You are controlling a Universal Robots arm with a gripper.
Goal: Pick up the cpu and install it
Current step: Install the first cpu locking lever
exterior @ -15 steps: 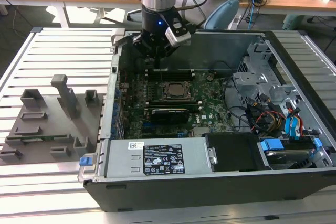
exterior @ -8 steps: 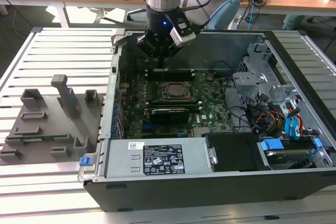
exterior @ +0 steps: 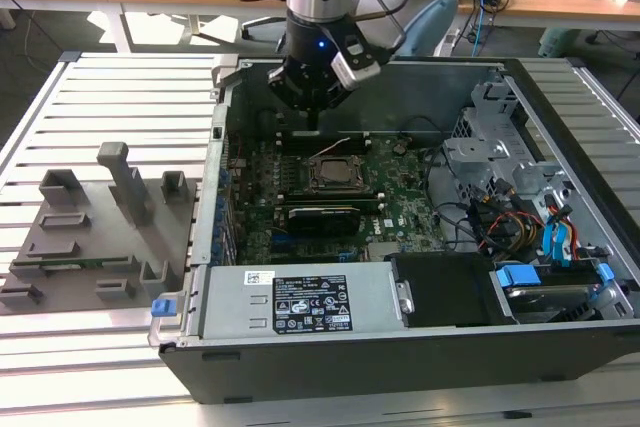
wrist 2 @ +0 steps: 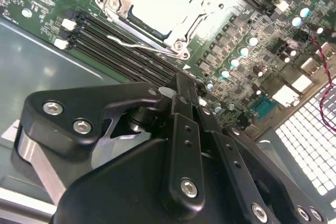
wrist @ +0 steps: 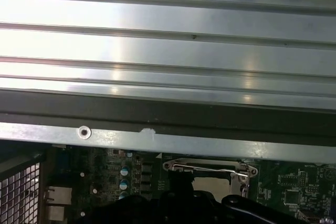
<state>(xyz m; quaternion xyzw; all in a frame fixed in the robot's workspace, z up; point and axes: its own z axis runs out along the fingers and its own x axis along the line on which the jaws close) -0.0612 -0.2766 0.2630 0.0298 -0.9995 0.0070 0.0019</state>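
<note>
Silver-grey metal marks the cpu point(wrist 2: 160, 3), which lies flat inside the socket frame point(wrist 2: 113, 1) on the green motherboard point(wrist 2: 247, 40), near the middle of the board and toward the rear wall of the open computer case point(exterior: 400, 347). In the exterior view the gripper point(exterior: 313, 117) hangs over the case's rear edge, above and just behind the socket, touching nothing. In the second wrist view its 2 black fingers point(wrist 2: 184, 103) stand pressed together with nothing between them, so the pincer is closed and empty.

Judging by that, the chip looks already seated and the work is at its tail end; whether it sits fully home in the socket I cannot tell. The thin wire retention lever point(wrist 2: 131, 44) angles out from the socket's corner over the memory slots point(wrist 2: 105, 38), raised and unlatched.

In the first wrist view the case wall and the ribbed metal table point(wrist: 168, 24) take most of the sight, and the socket is cut off by the gripper body. The grey fixture blocks point(exterior: 90, 237) sit on the table right beside the case.
</note>
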